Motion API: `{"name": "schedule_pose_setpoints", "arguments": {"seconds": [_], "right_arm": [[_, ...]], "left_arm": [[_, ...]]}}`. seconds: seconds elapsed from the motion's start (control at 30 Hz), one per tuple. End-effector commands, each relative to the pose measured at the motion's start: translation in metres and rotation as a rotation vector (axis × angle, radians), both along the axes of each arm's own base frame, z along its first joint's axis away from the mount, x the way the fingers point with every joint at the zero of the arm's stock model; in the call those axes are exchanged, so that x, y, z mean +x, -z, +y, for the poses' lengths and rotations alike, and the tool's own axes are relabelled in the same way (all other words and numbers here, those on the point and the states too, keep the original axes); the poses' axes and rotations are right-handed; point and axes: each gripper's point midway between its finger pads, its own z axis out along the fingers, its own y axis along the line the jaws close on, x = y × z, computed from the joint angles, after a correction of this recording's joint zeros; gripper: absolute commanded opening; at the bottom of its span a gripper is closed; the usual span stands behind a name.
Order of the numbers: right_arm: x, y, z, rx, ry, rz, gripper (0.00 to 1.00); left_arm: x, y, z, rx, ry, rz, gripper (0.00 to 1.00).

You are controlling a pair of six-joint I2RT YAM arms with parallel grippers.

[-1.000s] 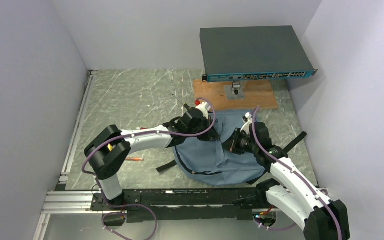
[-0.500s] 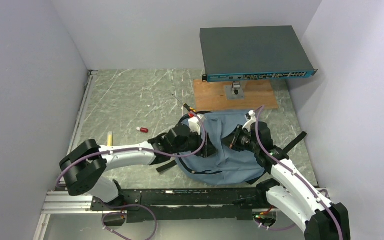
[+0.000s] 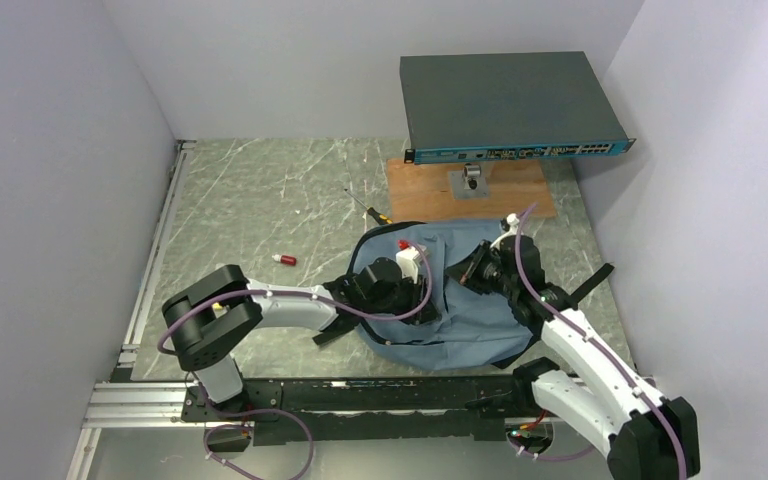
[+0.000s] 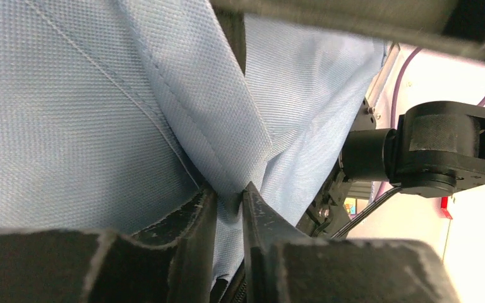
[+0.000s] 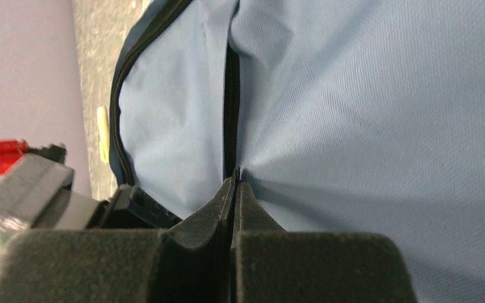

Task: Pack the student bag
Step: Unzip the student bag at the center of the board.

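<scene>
The grey-green stone table (image 3: 260, 190) is the biggest thing here. On it, from the middle toward 5 o'clock, lies the student bag (image 3: 460, 330). It is flat and floppy, right in front of my two arms. At 1 o'clock a grey network switch (image 3: 505, 100) sits on a stand over a wooden board (image 3: 530, 195).

My left claw (image 4: 229, 192) is a little toward 9 o'clock from the bag's middle. It is nearly closed and pinches a fold of blue cloth. My right claw (image 5: 234, 180) is a little toward 1 o'clock from the middle. It is squeezed tight on the cloth by the black zipper (image 5: 121, 95).

I think the bag is light and soft, so it will sag, and a thin pinch may slip out. The thick seam beside the zipper looks like the best place to hold. A claw on each side there could pull the mouth open.

A small red thing (image 3: 283, 260) lies at 9 o'clock, well apart from the bag.
</scene>
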Motion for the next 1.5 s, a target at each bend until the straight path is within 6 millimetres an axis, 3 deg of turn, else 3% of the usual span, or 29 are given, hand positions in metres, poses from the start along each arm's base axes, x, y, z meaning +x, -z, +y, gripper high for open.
{"name": "schedule_pose_setpoints", "arguments": {"seconds": [0.0, 0.3, 0.43, 0.57, 0.73, 0.87, 1.0, 1.07, 1.17, 1.3, 1.47], "right_arm": [[0.043, -0.043, -0.007, -0.034, 0.107, -0.088, 0.00], [0.113, -0.085, -0.019, -0.106, 0.236, -0.282, 0.00], [0.141, -0.106, -0.026, -0.252, 0.243, -0.399, 0.00], [0.157, -0.105, -0.029, -0.349, 0.225, -0.454, 0.00], [0.164, -0.097, -0.016, -0.341, 0.169, -0.426, 0.00], [0.155, -0.080, -0.008, -0.385, 0.075, -0.316, 0.00], [0.128, -0.068, -0.016, -0.507, -0.013, -0.206, 0.46], [0.107, -0.063, -0.019, -0.549, -0.070, -0.166, 0.55], [0.082, -0.062, -0.025, -0.607, -0.113, -0.133, 0.58], [0.050, -0.073, -0.007, -0.640, -0.183, -0.155, 0.63], [0.032, -0.090, 0.029, -0.600, -0.257, -0.187, 0.64]], "left_arm": [[0.004, -0.002, -0.010, -0.055, 0.013, 0.047, 0.19], [-0.004, 0.011, -0.002, -0.060, 0.022, 0.102, 0.07], [-0.005, 0.010, 0.000, -0.059, 0.025, 0.098, 0.05], [-0.006, 0.009, 0.003, -0.056, 0.028, 0.090, 0.01], [-0.006, 0.006, 0.006, -0.055, 0.039, 0.079, 0.00], [-0.005, -0.003, 0.009, -0.066, 0.055, 0.065, 0.07], [-0.004, -0.021, 0.013, -0.112, 0.101, 0.053, 0.19], [-0.004, -0.030, 0.016, -0.133, 0.128, 0.048, 0.28], [-0.006, -0.045, 0.018, -0.166, 0.175, 0.038, 0.41], [-0.013, -0.070, 0.029, -0.225, 0.230, 0.010, 0.45], [-0.005, -0.094, 0.078, -0.256, 0.159, -0.035, 0.48]]}}
